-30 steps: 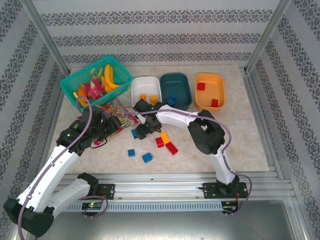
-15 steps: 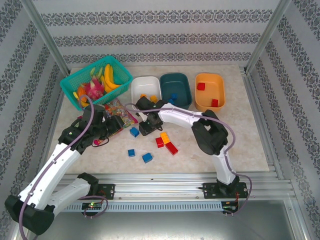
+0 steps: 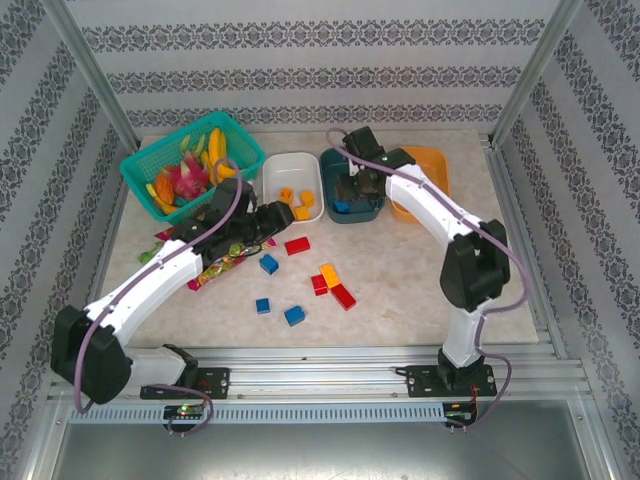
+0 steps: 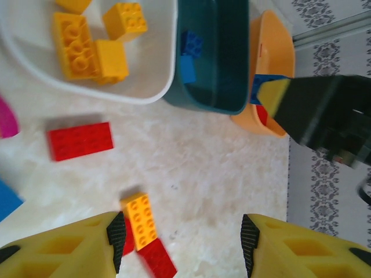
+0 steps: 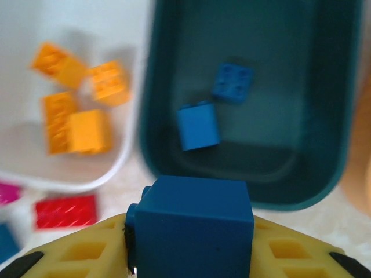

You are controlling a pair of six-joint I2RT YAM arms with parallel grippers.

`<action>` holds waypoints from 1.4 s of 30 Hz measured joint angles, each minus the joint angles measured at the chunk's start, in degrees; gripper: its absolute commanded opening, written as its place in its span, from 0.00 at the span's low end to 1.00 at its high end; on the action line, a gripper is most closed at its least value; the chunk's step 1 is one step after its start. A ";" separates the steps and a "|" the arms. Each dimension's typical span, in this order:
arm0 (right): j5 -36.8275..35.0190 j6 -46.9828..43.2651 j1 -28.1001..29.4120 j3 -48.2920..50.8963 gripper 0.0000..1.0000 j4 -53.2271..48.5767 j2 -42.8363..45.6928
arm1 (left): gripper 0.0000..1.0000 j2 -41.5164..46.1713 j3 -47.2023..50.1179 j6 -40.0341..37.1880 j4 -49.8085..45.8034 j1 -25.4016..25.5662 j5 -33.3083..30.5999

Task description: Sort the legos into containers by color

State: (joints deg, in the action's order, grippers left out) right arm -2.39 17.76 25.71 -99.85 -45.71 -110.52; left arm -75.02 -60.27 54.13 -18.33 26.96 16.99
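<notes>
**Blue brick (image 5: 194, 226) clamped in my right gripper (image 3: 352, 188), at the near rim of the dark teal tub (image 5: 278, 194).**
My right fingers (image 5: 87, 249) press both sides of the brick. The tub opens at 12 o'clock with two blue bricks (image 5: 198, 126) inside. The white tub (image 5: 116, 35), holding orange bricks (image 5: 87, 130), sits at 10 o'clock. Blur leaves brick-to-rim contact unclear. My left gripper (image 4: 179, 234) stands released, nothing between its fingers, above the table (image 4: 203, 162); a red brick (image 4: 80, 140) lies at its 10 o'clock.

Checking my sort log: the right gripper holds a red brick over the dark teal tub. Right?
Not quite: the brick is blue, not red. The right wrist view shows the right gripper shut on it over the dark teal tub.
</notes>
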 measured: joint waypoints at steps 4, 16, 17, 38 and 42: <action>-2.19 1.51 -3.50 -9.31 0.37 -3.21 -10.03 | 0.58 -4.52 -3.85 0.17 2.99 0.00 0.63; -3.37 6.05 -5.68 -24.76 0.40 -10.64 -25.99 | 0.58 -7.89 -7.87 -0.55 3.65 0.00 1.03; -3.34 6.45 -5.68 -24.76 0.41 -10.99 -26.16 | 0.58 -7.98 -7.87 -0.72 3.63 0.00 1.03; -2.38 8.83 -2.82 -22.25 0.64 -9.03 -19.10 | 0.59 -8.92 -8.55 -6.51 -4.68 0.42 0.52; -0.72 8.35 -0.57 -4.09 0.65 0.63 0.52 | 0.59 -10.88 -10.69 -10.14 -9.68 3.06 0.44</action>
State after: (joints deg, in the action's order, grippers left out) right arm -3.11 26.11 25.15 -103.94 -45.08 -110.00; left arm -85.91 -70.96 43.99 -28.01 30.02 17.43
